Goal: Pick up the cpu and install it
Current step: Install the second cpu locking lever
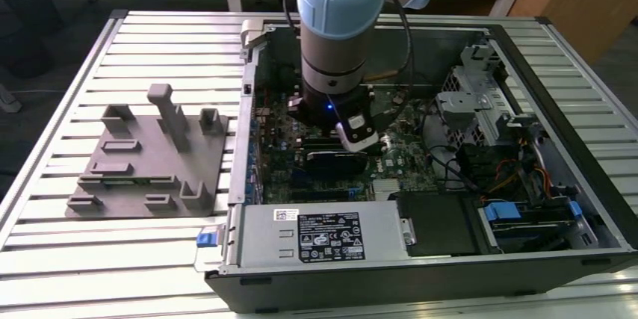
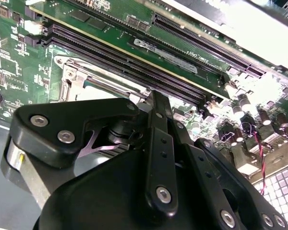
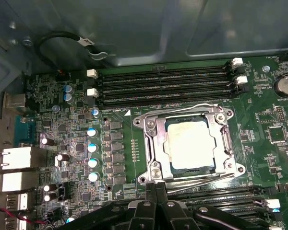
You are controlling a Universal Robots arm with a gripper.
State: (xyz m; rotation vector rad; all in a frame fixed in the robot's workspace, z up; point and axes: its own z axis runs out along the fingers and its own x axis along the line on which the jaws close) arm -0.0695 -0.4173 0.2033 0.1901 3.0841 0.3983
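Cpu [image 3: 189, 143] seated in socket [image 3: 151, 143]

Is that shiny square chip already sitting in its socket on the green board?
Yes: in the first wrist view the cpu lies flat inside the metal socket frame.

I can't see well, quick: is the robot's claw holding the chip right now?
Gripper: holding nothing; open or shut cannot be told. The cpu sits in the motherboard socket.

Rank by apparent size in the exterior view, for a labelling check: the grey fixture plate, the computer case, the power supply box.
1. Computer case, clearly largest.
2. Grey fixture plate.
3. Power supply box, near the plate's size and nearer the camera, so the last two are unsure.
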